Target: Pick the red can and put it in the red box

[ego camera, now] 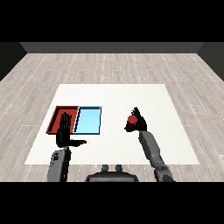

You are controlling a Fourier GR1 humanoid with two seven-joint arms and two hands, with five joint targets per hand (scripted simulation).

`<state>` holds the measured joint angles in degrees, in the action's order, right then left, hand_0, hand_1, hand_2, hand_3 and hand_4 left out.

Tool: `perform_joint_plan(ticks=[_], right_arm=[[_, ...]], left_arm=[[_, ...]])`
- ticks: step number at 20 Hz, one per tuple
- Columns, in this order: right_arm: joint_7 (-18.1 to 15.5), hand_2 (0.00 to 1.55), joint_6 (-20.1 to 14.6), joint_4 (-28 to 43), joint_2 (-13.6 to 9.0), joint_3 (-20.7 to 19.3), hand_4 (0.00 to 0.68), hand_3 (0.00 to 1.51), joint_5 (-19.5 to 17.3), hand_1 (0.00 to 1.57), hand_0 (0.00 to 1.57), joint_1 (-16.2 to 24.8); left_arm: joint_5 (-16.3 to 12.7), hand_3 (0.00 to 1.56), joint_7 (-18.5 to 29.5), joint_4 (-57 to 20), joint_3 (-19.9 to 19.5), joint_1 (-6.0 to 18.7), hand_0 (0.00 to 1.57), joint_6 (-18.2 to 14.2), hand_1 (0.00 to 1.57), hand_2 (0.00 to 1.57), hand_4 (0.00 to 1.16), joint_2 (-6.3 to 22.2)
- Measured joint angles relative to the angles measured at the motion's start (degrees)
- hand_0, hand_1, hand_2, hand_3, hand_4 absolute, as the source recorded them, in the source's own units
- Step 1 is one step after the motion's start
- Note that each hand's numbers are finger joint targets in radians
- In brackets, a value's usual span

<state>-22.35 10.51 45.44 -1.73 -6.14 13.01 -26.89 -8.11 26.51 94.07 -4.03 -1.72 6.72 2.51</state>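
Right of the flat rectangular red tray [56, 114], the right hand [139, 123] is open beside the round red can [131, 119]; the left hand [65, 134] is spread flat.

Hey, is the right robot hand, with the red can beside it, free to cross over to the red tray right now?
Not yet: the right robot hand is still open beside the red can, and the left robot hand overlaps the red tray.

A white tabletop [113, 94] stands on a floor [109, 65] of grey wooden planks, which reaches back to a dark grey wall [111, 47] at the far side
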Motion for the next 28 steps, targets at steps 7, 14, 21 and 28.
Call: perform_joint_plan(ticks=[7, 14, 21, 28], right_arm=[[-0.6, 0.00, -1.6, -5.5, 0.3, -0.2, 0.000, 0.00, -0.2, 0.00, 0.00, -3.6], [-3.3, 1.48, -6.8, -11.3, 0.7, 0.0, 0.573, 1.43, -2.3, 1.53, 1.53, -6.9], [-4.0, 1.47, -12.6, -14.6, 0.8, 1.3, 0.551, 1.42, -5.4, 1.53, 1.53, -8.5], [-2.8, 1.47, -14.6, -16.4, 0.7, 1.9, 0.552, 1.41, -7.3, 1.55, 1.55, -10.1]], left_arm=[[-0.3, 0.00, -0.8, 1.7, 0.3, -1.0, 0.00, 0.1, 0.00, 0.00, 0.00, -0.2], [-0.9, 0.00, -1.5, 0.7, -0.9, 1.1, 0.00, 0.1, 0.00, 0.00, 0.00, 0.6], [-0.4, 0.00, 0.1, -1.2, -0.7, 1.2, 0.00, 0.2, 0.00, 0.00, 0.00, 0.0], [0.3, 0.00, 0.4, -2.7, -0.2, 2.3, 0.00, -0.7, 0.00, 0.00, 0.00, -0.6]])
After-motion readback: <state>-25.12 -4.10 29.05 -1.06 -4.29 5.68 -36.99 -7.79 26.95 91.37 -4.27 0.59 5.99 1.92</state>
